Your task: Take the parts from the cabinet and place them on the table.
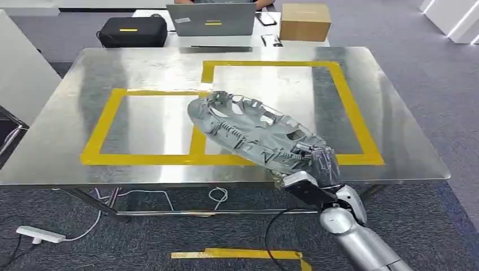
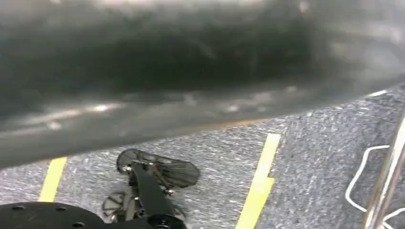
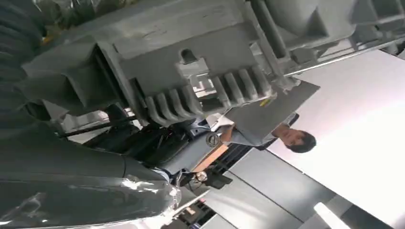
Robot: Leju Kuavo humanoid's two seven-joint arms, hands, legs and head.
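Head view: right robot hand [image 1: 316, 165] at 5 o'clock grips the grey part [image 1: 248, 131] by its near end; fingers partly hidden behind it. Part sits over the steel surface [image 1: 68, 152], contact unclear. Yellow tape [image 1: 101, 127] beneath. Laptop [image 1: 212, 20], box [image 1: 305, 21] at 12.

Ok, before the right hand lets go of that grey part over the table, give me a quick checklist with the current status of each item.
1. Right hand grips the grey part at its near end: ok.
2. Part is over the steel table, across the yellow tape frames: ok.
3. Part lies flat on the table: cannot tell; it looks tilted.
4. Table surface around the part is free of other things: ok.
5. Left hand is out of the way: ok.
6. Laptop and cardboard box stand on the desk beyond, apart from the part: ok.
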